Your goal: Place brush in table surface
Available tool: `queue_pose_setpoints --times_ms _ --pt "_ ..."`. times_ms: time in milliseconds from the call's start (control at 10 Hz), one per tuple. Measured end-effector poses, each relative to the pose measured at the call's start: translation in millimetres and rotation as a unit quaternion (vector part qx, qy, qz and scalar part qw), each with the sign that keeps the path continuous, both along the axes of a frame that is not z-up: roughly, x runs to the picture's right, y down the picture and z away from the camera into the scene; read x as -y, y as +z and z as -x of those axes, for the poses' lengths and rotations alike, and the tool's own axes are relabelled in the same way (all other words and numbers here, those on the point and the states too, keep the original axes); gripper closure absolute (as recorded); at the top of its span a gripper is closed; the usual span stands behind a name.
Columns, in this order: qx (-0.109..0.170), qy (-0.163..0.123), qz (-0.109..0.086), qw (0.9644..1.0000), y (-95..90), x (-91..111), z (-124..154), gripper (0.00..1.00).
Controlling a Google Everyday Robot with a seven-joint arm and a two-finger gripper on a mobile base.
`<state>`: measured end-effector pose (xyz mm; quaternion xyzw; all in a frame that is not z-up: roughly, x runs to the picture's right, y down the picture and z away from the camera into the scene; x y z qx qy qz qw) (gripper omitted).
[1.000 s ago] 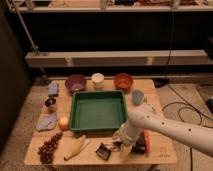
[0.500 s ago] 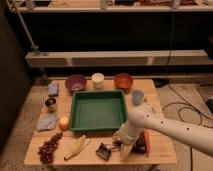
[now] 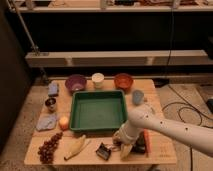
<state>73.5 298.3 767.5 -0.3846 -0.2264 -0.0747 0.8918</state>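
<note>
The brush point(image 3: 103, 151) lies low at the front of the table surface point(image 3: 165, 148); its squarish dark head points left and its slim handle runs right toward my gripper. My gripper point(image 3: 123, 145) hangs down from the white arm point(image 3: 165, 127), just right of the brush head and close over the planks. It does not hold the handle. A flat black bar point(image 3: 139, 145) and a thin orange-red stick point(image 3: 147, 142) lie just right of the gripper.
A green tray point(image 3: 97, 93) sits mid-table. Behind it stand a purple bowl point(image 3: 76, 82), a white cup point(image 3: 98, 80) and an orange bowl point(image 3: 123, 81), with a blue cup point(image 3: 138, 96) at the right. On the left are cloths point(image 3: 46, 121), a metal cup point(image 3: 50, 104), an orange fruit point(image 3: 63, 122), grapes point(image 3: 49, 147) and a banana point(image 3: 76, 146).
</note>
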Motion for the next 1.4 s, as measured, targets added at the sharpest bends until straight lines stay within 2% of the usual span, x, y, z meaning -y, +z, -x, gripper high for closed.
queue_pose_setpoints --times_ms 400,500,700,900,1400 --pt "0.001 0.002 -0.008 1.0000 2.0 -2.9 -1.3 0.35" --pt "0.001 0.000 -0.009 1.0000 3.0 -4.1 -1.0 0.38" --pt "0.002 -0.002 -0.014 0.9999 6.0 -5.9 1.1 0.56" --pt "-0.002 -0.003 -0.015 0.9999 5.1 -7.1 1.4 0.66" --pt "-0.001 -0.005 -0.014 0.9999 5.1 -9.1 1.8 0.66"
